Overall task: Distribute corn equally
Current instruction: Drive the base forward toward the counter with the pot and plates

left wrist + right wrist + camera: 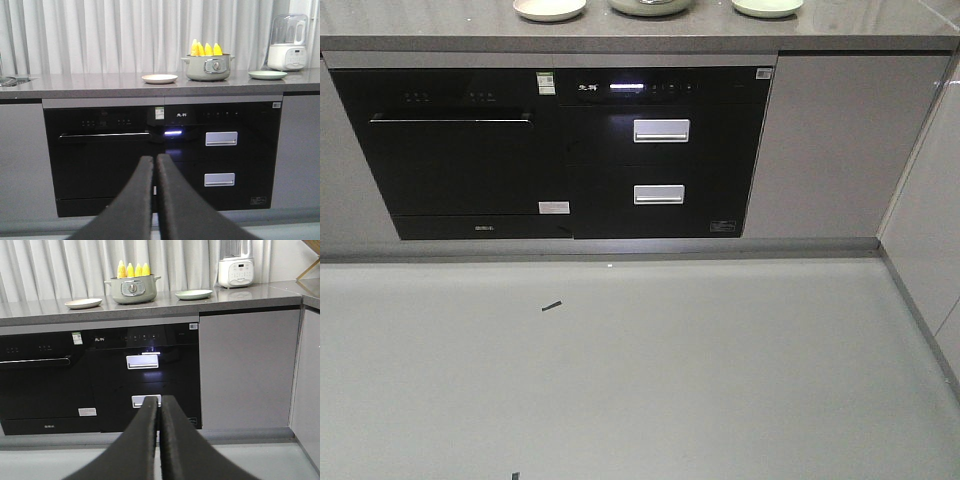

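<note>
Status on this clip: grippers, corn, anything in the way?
Shut and empty: left gripper, right gripper. Four cobs of corn upright in the pot on the counter; cream plate and green plate flank it, bare. No obstruction seen.

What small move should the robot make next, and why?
Probably drive the base closer to the counter. The corn stands in the pot, the cream plate and the green plate are bare, and the left gripper and right gripper, both shut and empty, look too far away to reach.
</note>
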`<state>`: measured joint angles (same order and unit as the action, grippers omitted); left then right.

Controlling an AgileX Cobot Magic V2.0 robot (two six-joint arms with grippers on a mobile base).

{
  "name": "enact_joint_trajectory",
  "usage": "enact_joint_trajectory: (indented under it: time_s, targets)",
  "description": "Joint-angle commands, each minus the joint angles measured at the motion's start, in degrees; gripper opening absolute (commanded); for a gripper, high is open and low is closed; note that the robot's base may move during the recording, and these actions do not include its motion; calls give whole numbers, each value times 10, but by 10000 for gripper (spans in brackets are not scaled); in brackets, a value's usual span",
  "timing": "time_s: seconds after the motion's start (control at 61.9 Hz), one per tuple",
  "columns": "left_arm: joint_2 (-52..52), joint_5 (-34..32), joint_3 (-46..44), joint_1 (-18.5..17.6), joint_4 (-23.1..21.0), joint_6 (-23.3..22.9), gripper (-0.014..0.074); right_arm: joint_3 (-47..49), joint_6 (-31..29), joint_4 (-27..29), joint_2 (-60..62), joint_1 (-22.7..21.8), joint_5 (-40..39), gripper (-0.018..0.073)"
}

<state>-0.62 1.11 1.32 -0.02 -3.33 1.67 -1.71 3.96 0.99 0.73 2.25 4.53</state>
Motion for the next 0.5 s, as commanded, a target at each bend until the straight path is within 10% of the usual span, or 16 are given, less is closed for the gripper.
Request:
enact_joint_trajectory:
  time_s: [0.0,0.485]
  targets:
    - [-8,-40,8,-3,-1,-4,-7,-6,-3,-5,2,-3,-45,-2]
    - [-8,-40,8,-3,-1,-4,-7,-6,-3,-5,2,-3,-45,-2]
